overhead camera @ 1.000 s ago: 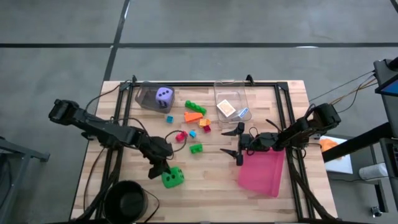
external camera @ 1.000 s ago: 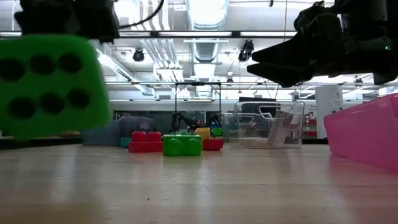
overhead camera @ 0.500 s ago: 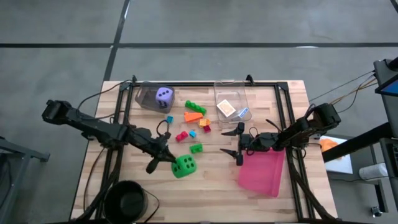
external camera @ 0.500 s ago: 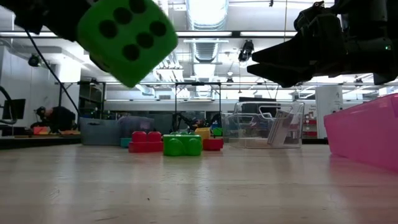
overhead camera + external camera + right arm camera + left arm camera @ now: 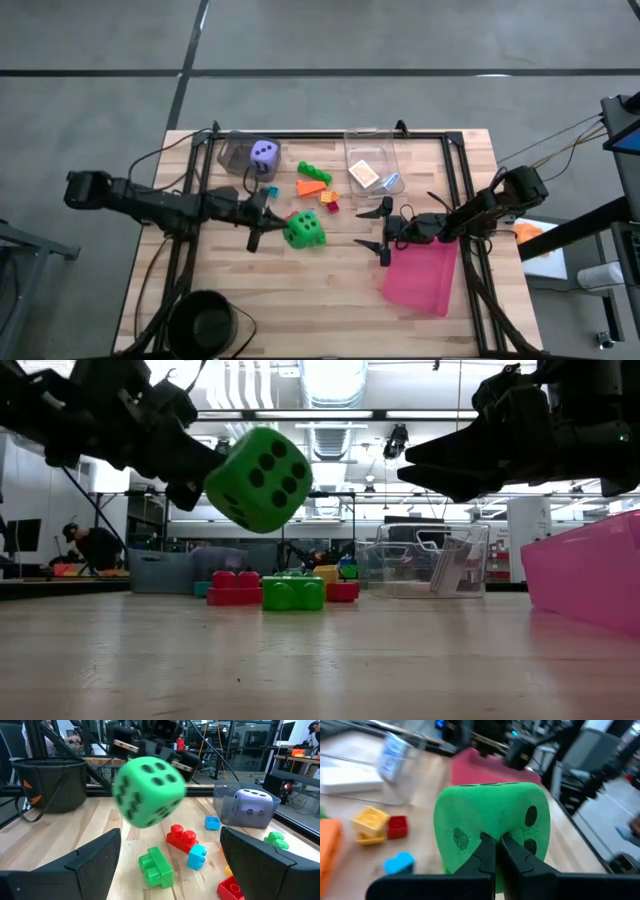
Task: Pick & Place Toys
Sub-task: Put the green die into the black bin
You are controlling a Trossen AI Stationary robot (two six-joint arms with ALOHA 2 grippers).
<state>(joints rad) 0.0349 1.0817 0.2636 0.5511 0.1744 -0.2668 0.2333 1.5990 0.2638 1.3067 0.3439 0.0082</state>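
Observation:
My left gripper (image 5: 272, 228) is shut on the green dotted die (image 5: 303, 229), above the middle of the table; the die also shows in the low view (image 5: 258, 478) and the right wrist view (image 5: 148, 790). Under it lie a red brick (image 5: 179, 837), a blue brick (image 5: 197, 856) and a green brick (image 5: 156, 866). The purple die (image 5: 264, 153) sits in a grey box at the far left. Green (image 5: 313, 172), orange (image 5: 311, 186) and yellow-red (image 5: 328, 200) bricks lie farther back. My right gripper (image 5: 381, 229) is open and empty beside the pink tray (image 5: 420, 278). My left gripper pinches the green die's soft face (image 5: 470, 837) on the side turned to the table's left, between its two fingers (image 5: 485, 852), which stand almost closed. The fingers come level from the table's left. The die is lifted clear of the table and tilted.
A clear plastic box (image 5: 372, 150) at the far middle holds the orange-white packet (image 5: 364, 173) and the blue-white packet (image 5: 390, 182). A black bucket (image 5: 205, 322) stands at the near left corner. A person (image 5: 95, 545) sits in the room behind.
My left gripper has carried the green die up from near the table's near edge toward the far edge and a little right, over the middle bricks. The gripper has swung from pointing down to level, and the die has turned about in the hold.

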